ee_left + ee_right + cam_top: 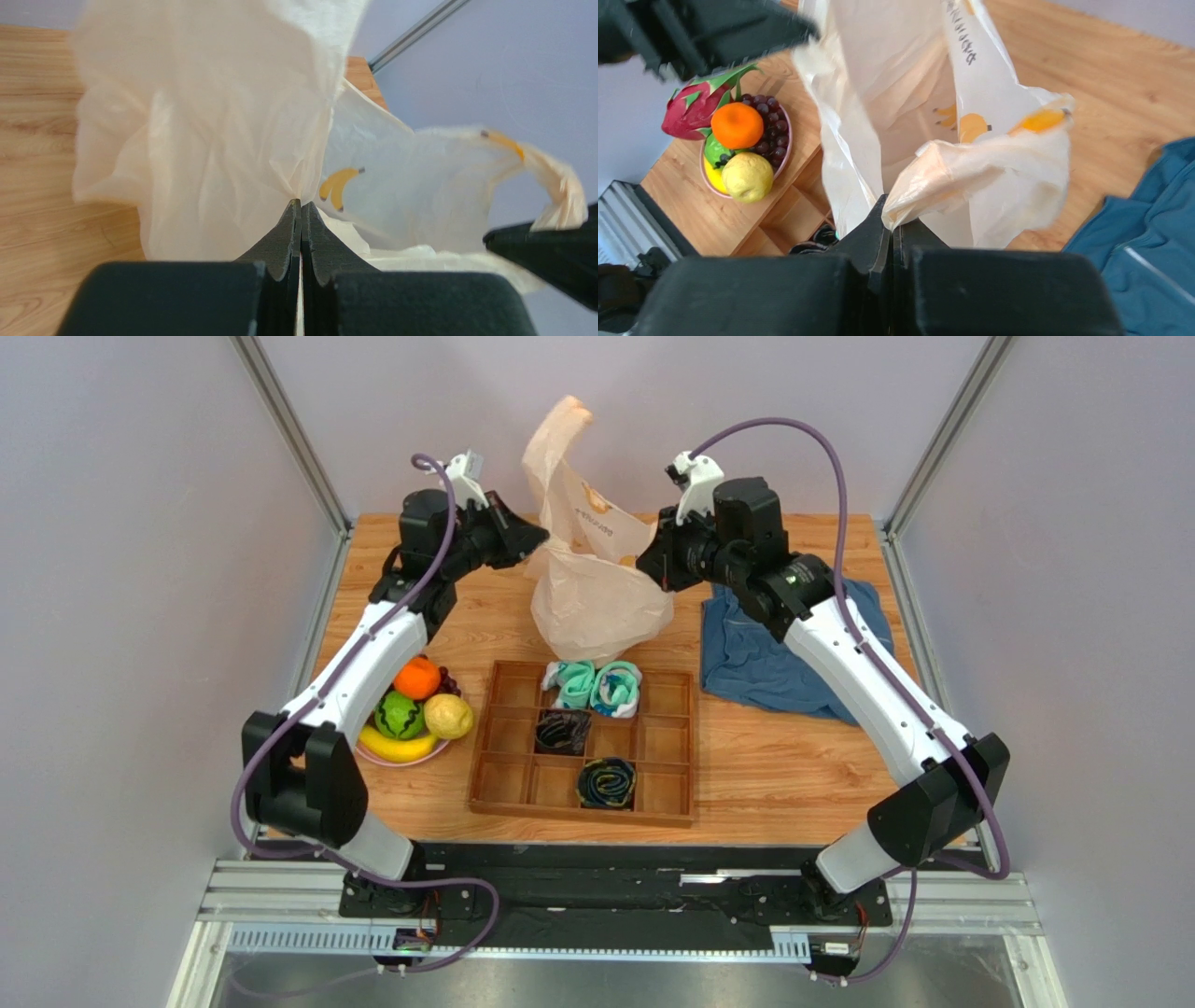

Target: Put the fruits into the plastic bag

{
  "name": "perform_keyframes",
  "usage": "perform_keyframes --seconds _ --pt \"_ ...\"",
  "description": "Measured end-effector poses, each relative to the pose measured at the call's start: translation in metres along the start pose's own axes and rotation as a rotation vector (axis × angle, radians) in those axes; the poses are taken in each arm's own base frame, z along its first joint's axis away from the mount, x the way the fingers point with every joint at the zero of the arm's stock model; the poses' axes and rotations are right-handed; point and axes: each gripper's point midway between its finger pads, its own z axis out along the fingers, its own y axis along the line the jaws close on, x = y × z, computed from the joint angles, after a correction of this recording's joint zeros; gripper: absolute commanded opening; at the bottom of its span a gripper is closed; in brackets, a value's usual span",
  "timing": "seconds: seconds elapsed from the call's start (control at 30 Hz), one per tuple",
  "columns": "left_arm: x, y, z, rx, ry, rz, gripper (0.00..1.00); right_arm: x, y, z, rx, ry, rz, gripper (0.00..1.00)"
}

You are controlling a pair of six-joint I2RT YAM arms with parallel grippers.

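Note:
The plastic bag (595,574), cream-white with printed yellow bananas, stands at the back middle of the table, held up from both sides. My left gripper (302,204) is shut on the bag's left edge (210,133). My right gripper (891,218) is shut on a bunched handle of the bag (969,168). The fruits lie on a pink plate (428,755) at the table's left: orange (417,676), lemon (448,714), green melon (399,716), banana (397,748). In the right wrist view the dragon fruit (692,112) and grapes (771,129) also show.
A wooden compartment tray (512,742) with rolled socks (595,686) sits at the front middle. A blue cloth garment (786,658) lies on the right, under the right arm. Grey walls and metal posts close in the table.

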Motion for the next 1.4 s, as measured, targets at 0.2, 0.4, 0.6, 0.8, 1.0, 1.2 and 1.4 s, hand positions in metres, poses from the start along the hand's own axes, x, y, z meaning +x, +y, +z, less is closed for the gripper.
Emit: perform_keyframes --seconds 0.2,0.4,0.6,0.8,1.0,1.2,1.4 --pt "0.015 0.007 -0.042 -0.079 -0.041 0.015 0.20 -0.032 0.004 0.006 -0.030 -0.059 -0.065 0.00" --pt "0.034 0.024 -0.081 -0.203 -0.029 0.026 0.87 -0.012 0.014 0.024 -0.105 -0.023 -0.055 0.00" --pt "0.009 0.008 -0.141 -0.284 -0.132 0.113 0.96 0.003 0.026 0.029 -0.153 0.017 -0.055 0.00" --pt "-0.064 -0.016 -0.171 -0.348 -0.306 0.247 0.97 0.021 0.038 0.032 -0.198 0.061 -0.053 0.00" --pt "-0.102 0.003 -0.137 -0.395 -0.298 0.263 0.98 0.032 0.045 0.031 -0.228 0.088 -0.053 0.00" --pt "-0.097 0.021 -0.069 -0.315 -0.181 0.251 0.99 0.037 0.053 0.026 -0.250 0.103 -0.055 0.00" --pt "-0.088 0.032 -0.030 -0.250 -0.141 0.250 0.99 0.041 0.066 0.023 -0.284 0.113 -0.066 0.00"
